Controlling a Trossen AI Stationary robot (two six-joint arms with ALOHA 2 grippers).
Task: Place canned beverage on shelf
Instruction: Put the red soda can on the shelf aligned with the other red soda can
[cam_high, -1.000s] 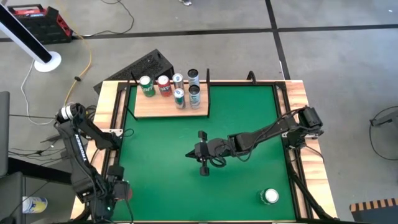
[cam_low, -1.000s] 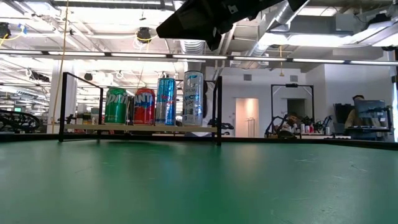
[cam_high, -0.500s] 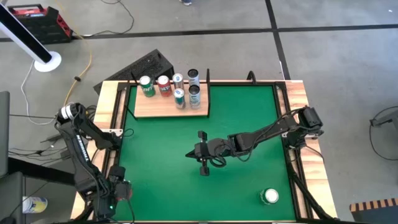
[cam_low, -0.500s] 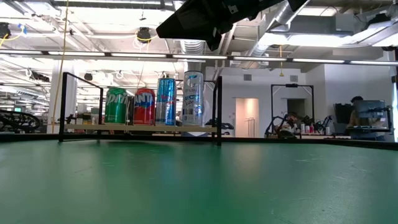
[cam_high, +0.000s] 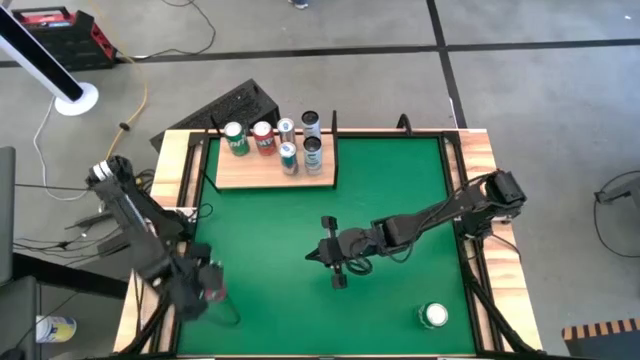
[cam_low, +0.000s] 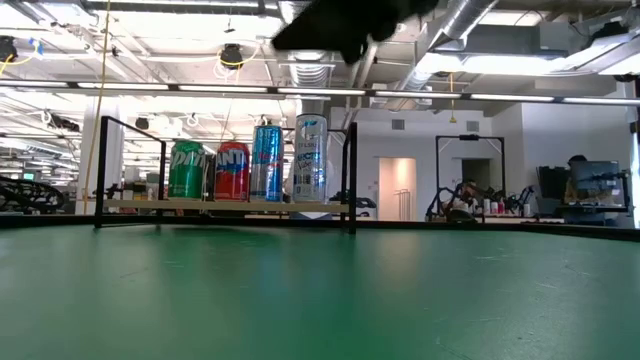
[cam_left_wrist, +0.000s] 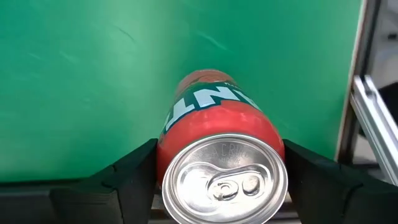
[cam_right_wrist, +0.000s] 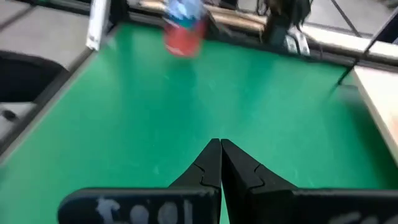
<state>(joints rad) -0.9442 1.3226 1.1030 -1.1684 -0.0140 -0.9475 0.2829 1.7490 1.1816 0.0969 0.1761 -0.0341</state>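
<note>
From above, the left hand (cam_high: 205, 285) sits near the green bench's (cam_high: 400, 190) left edge, far from the shelf (cam_high: 270, 170) with its six cans. The right hand (cam_high: 335, 268) hangs mid-bench, far from the shelf too.

In the left wrist view, the left hand's fingers (cam_left_wrist: 134, 171) hug a red can (cam_left_wrist: 221, 155).

In the right wrist view, the right hand (cam_right_wrist: 219, 163) is shut and empty.
</note>
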